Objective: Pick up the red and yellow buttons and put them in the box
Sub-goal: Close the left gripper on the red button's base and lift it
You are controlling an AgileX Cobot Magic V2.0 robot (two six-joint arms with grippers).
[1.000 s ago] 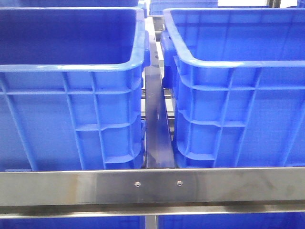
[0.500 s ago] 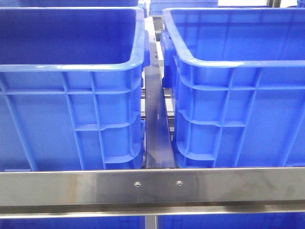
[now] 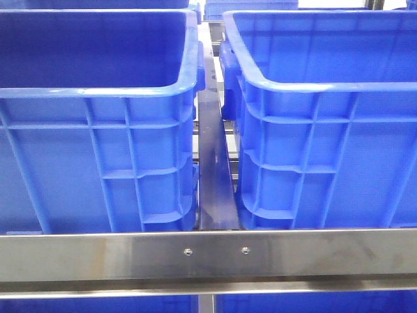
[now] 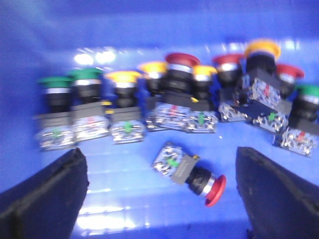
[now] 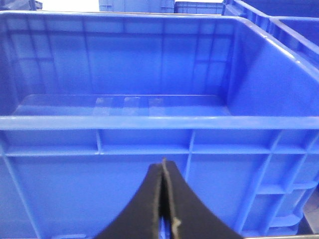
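Note:
In the left wrist view my left gripper [image 4: 158, 160] hangs open inside a blue bin [image 4: 149, 25], over its floor. A red button [image 4: 192, 172] lies on its side between the two fingers, touching neither. Behind it stands a row of upright buttons, among them yellow ones [image 4: 123, 92] [image 4: 262, 52] and red ones [image 4: 182, 67] [image 4: 228, 64]. My right gripper [image 5: 163, 172] is shut on nothing, outside the near wall of an empty blue box [image 5: 149, 122]. The front view shows neither gripper.
Green buttons [image 4: 56, 97] [image 4: 309, 99] stand at both ends of the row. The front view shows two tall blue bins [image 3: 98, 91] [image 3: 326, 85] side by side, a narrow gap with a metal bar [image 3: 214, 163] between them, and a steel rail [image 3: 208, 254] across the front.

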